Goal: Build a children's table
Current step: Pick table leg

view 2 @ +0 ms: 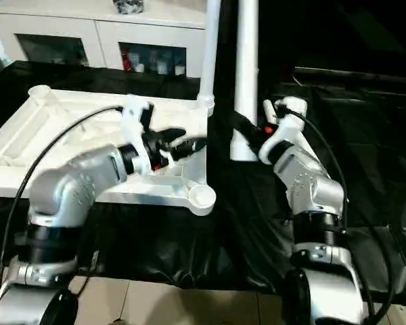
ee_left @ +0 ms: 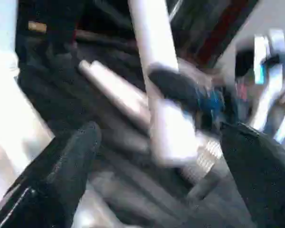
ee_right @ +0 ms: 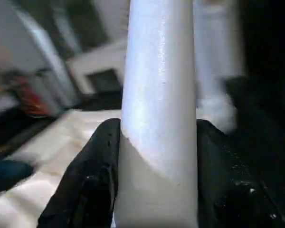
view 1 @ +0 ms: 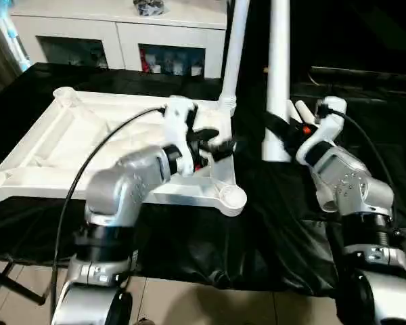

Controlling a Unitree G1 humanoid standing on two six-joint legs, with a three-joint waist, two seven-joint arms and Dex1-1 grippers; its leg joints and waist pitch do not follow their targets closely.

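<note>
The white tabletop [view 1: 68, 156] lies ribbed side up on the black-covered table. One white leg [view 1: 233, 47] stands upright in its far right corner socket. A second leg [view 1: 279, 68] is held upright above the black cloth just right of the tabletop, with my right gripper [view 1: 284, 132] shut on its lower part; its black fingers [ee_right: 92, 180] press both sides of the tube. My left gripper [view 1: 222, 144] hovers open over the tabletop's right edge with nothing between its fingers [ee_left: 66, 161]. It faces the held leg [ee_left: 156, 71].
The near right corner socket [view 1: 231, 196] and far left socket [view 1: 64, 95] hold no leg. Another white tube [ee_left: 111, 85] lies on the cloth behind the held leg. A white cabinet [view 1: 122, 34] with glass doors stands behind the table. Black cloth [view 1: 210, 244] hangs over the front edge.
</note>
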